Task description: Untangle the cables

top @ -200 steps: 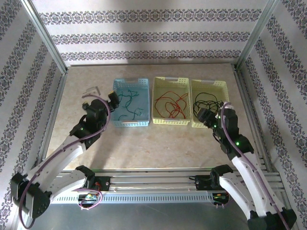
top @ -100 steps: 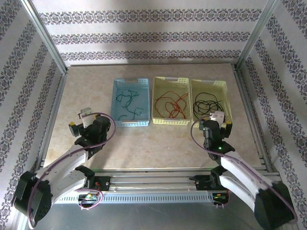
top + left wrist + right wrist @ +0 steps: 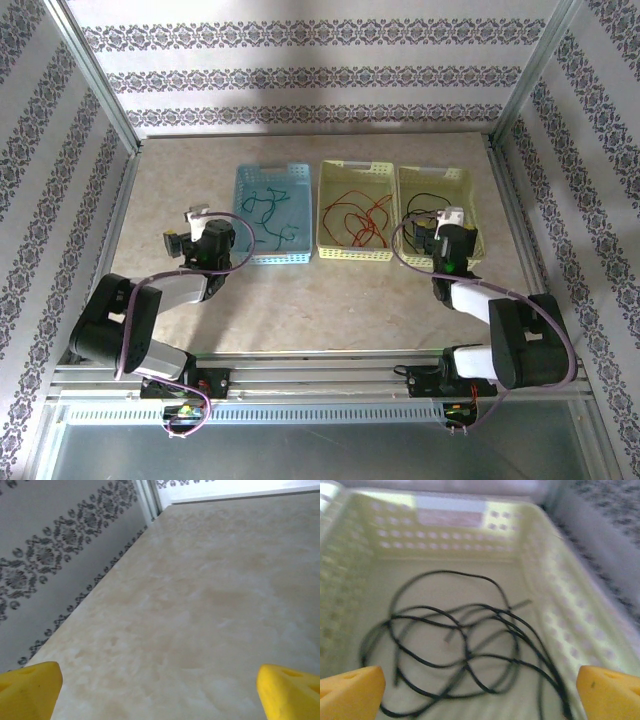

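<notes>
Nearest, the left pincer [image 3: 160,692] hangs released above the bare tabletop [image 3: 200,605], its 2 yellow fingertips [image 3: 27,687] spread wide with nothing between them. From above it sits just left of the near-left corner of the blue basket [image 3: 275,257]. On the right side, the right pincer [image 3: 479,690] is also released, its yellow fingertips wide apart and gripping nothing, poised over the near end of the right-hand yellow basket [image 3: 555,605]. On that basket's floor the black cable [image 3: 465,645] lies in loose, overlapping loops. The 3 baskets stand side by side across the middle of the tabletop: the blue one on the left holds the green cable [image 3: 268,212], and the middle yellow basket [image 3: 355,254] holds the red cable [image 3: 360,215] in curly strands. The far tabletop ends at a patterned wall [image 3: 320,80].
</notes>
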`<action>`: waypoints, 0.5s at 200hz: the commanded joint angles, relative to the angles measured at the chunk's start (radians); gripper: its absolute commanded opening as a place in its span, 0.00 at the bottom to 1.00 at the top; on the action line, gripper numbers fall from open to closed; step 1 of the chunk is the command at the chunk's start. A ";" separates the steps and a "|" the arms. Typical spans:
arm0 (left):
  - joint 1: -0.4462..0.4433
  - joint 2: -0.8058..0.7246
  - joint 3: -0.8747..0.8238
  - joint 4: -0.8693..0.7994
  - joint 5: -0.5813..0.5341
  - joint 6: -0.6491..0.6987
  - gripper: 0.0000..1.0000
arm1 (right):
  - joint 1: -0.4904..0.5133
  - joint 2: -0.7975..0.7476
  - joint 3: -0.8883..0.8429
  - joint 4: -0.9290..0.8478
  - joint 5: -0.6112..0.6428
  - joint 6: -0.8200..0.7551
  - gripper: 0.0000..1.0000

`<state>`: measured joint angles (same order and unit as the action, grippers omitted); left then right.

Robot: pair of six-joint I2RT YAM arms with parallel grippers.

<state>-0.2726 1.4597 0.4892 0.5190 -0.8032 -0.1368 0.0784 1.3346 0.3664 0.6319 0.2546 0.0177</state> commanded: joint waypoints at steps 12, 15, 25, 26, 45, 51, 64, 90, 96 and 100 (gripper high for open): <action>0.017 0.039 0.033 0.074 0.060 0.046 0.99 | -0.042 0.008 0.043 0.041 -0.302 -0.013 0.98; 0.017 0.038 0.033 0.071 0.064 0.047 0.99 | -0.044 0.009 0.044 0.041 -0.308 -0.013 0.98; 0.017 0.038 0.034 0.070 0.074 0.049 0.99 | -0.048 0.011 0.044 0.045 -0.300 -0.011 0.98; 0.016 0.038 0.033 0.070 0.074 0.049 0.99 | -0.048 0.011 0.044 0.046 -0.298 -0.011 0.98; 0.019 0.027 0.020 0.086 0.104 0.058 0.99 | -0.051 0.075 -0.029 0.236 -0.242 -0.018 0.98; 0.020 0.024 0.016 0.090 0.109 0.059 0.99 | -0.055 0.160 -0.073 0.381 -0.229 -0.006 0.98; 0.023 0.018 0.009 0.096 0.119 0.059 0.99 | -0.056 0.213 -0.077 0.496 -0.230 0.001 0.98; 0.027 0.015 0.006 0.096 0.131 0.057 0.99 | -0.057 0.206 -0.036 0.405 -0.274 -0.013 0.98; 0.030 0.015 0.006 0.095 0.136 0.057 0.99 | -0.057 0.185 -0.029 0.355 -0.263 -0.015 0.98; 0.031 0.013 0.006 0.093 0.141 0.057 0.99 | -0.057 0.178 -0.029 0.332 -0.254 -0.010 0.98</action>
<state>-0.2592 1.4921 0.4976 0.5694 -0.6979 -0.0887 0.0280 1.5291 0.3225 0.9257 0.0254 0.0143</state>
